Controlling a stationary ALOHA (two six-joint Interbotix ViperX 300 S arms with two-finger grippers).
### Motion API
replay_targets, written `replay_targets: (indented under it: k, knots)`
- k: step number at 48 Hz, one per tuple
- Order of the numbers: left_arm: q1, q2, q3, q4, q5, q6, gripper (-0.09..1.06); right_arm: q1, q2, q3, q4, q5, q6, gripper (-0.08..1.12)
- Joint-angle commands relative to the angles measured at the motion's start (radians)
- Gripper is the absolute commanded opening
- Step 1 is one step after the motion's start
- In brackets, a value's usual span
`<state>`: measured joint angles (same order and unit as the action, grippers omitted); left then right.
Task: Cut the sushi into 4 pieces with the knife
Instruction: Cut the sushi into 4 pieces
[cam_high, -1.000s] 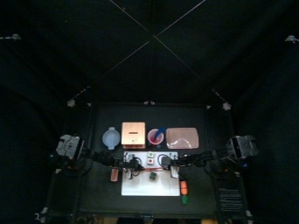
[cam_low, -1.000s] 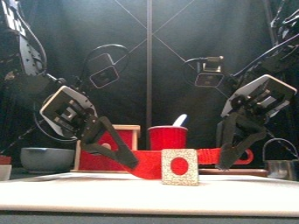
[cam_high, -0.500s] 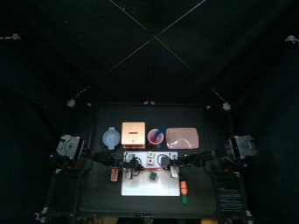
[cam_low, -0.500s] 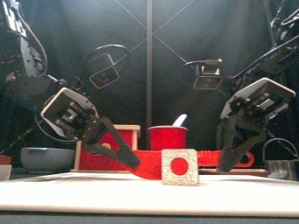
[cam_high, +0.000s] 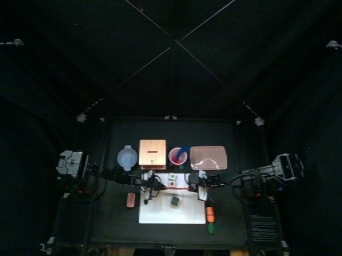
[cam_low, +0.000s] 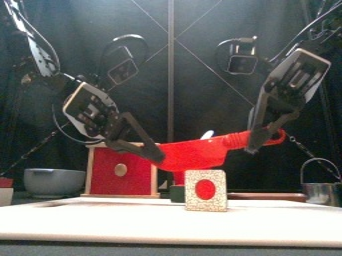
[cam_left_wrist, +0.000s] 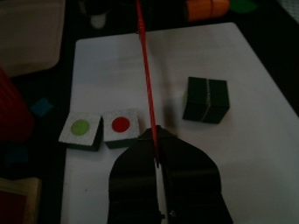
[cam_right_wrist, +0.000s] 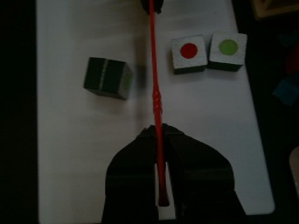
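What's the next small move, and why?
Probably shift the knife sideways over the dark block, then lower. The knife hangs raised above the board, beside the block, which looks still joined; two cut pieces lie apart.

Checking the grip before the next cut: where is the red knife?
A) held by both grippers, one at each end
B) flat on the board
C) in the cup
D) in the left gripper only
A: the knife spans from the left gripper to the right gripper, above the sushi piece.
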<state>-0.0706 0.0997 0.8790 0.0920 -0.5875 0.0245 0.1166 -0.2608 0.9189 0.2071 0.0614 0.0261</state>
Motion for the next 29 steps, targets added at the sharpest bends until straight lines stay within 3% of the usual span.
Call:
replay_targets:
  k: [1, 29]
  knots:
    - [-0.018, -0.029, -0.023, 0.008, -0.008, 0.002, 0.20, 0.049, -0.026, -0.011, 0.021, -0.026, 0.000, 0.02]
    - [-0.034, 0.032, -0.052, 0.005, -0.008, -0.002, 0.20, 0.164, 0.095, -0.018, 0.095, -0.104, 0.000, 0.02]
